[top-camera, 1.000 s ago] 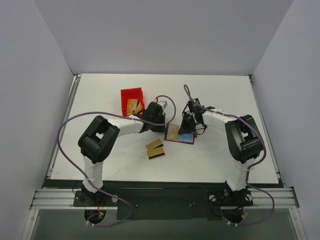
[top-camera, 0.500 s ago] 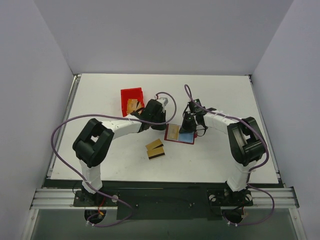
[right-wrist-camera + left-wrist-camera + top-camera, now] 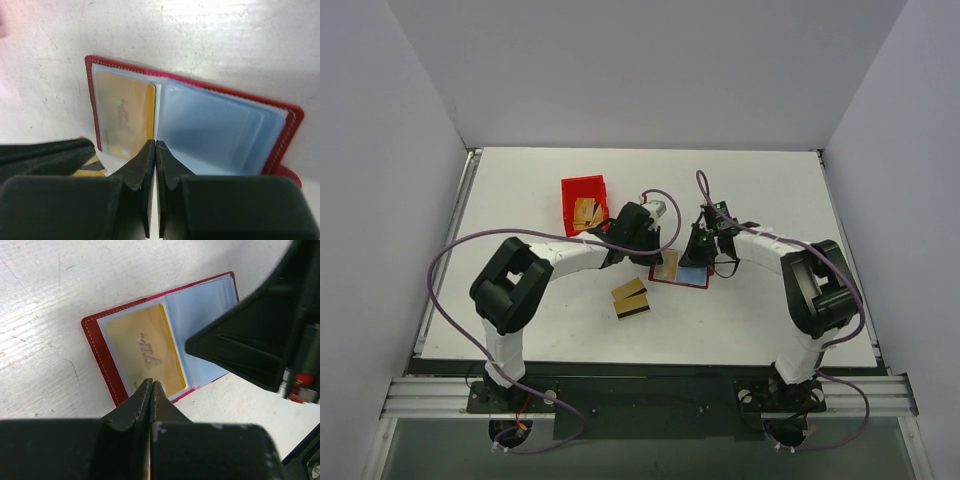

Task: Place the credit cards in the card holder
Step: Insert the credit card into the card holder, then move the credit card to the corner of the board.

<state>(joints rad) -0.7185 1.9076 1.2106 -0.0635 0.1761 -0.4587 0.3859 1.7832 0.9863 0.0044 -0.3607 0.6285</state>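
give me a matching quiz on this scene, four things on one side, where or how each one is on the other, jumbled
1 card holder
2 red bin
3 loose cards
4 right pincer

a shut, tips at the holder's fold
b open-topped, gold cards inside
c lying open, one card sleeved
d on the table, outside the holder

Pairs: 1-c, 2-b, 3-d, 4-a
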